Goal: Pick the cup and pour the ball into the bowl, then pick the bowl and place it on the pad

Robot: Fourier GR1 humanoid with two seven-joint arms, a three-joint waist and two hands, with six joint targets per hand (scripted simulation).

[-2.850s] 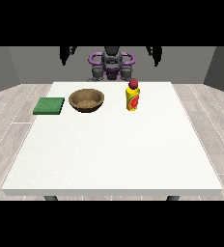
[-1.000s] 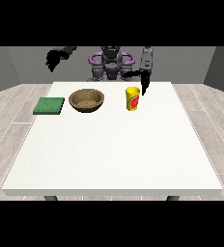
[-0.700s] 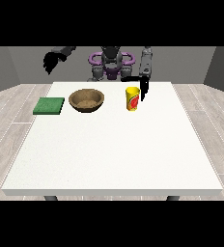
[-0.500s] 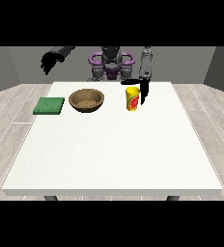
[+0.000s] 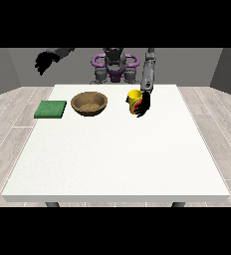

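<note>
- I see the large white table (image 5: 117,159) bare toward its near edge.
- Hand at view's right (image 5: 144,105) against yellow-and-red cup (image 5: 134,101); finger state unreadable.
- Round brown wooden bowl (image 5: 89,103) beside flat green square pad (image 5: 51,109).
- Hand at view's left (image 5: 43,62) raised, fingers open, empty.

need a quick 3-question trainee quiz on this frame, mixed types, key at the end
1. True or false: the wooden bowl sits on the green pad.
2. Which thing is the hand at the view's right against? A) the bowl B) the yellow cup C) the pad
3. Fill in: the hand at the view's left is raised above the ____, touching nothing.

Key
1. False: the bowl stands on the white table, beside the pad and apart from it.
2. B: that hand is at the cup's side.
3. Table.
</note>
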